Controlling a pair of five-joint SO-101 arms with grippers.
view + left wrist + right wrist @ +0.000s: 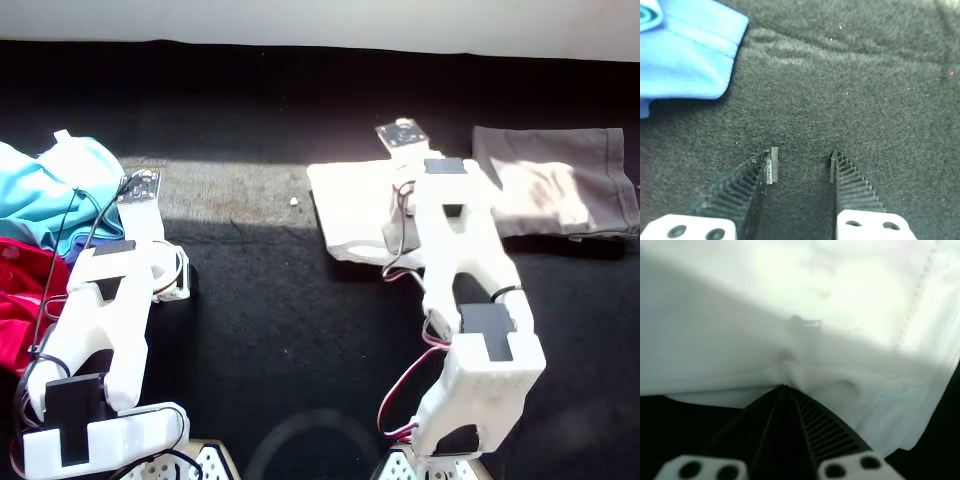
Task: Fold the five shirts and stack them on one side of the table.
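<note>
Your right pincer is closed on the edge of the white shirt, and your left pincer stands open.
The cloth puckers a little where the right tips meet. In the high view this white shirt lies folded at the upper centre of the frame, under the right arm. A folded grey shirt lies just beside it at the upper right. The left pincer hangs over the black table cover and holds nothing, with a blue shirt near it. At the left edge of the high view a light blue shirt lies heaped above a red shirt.
</note>
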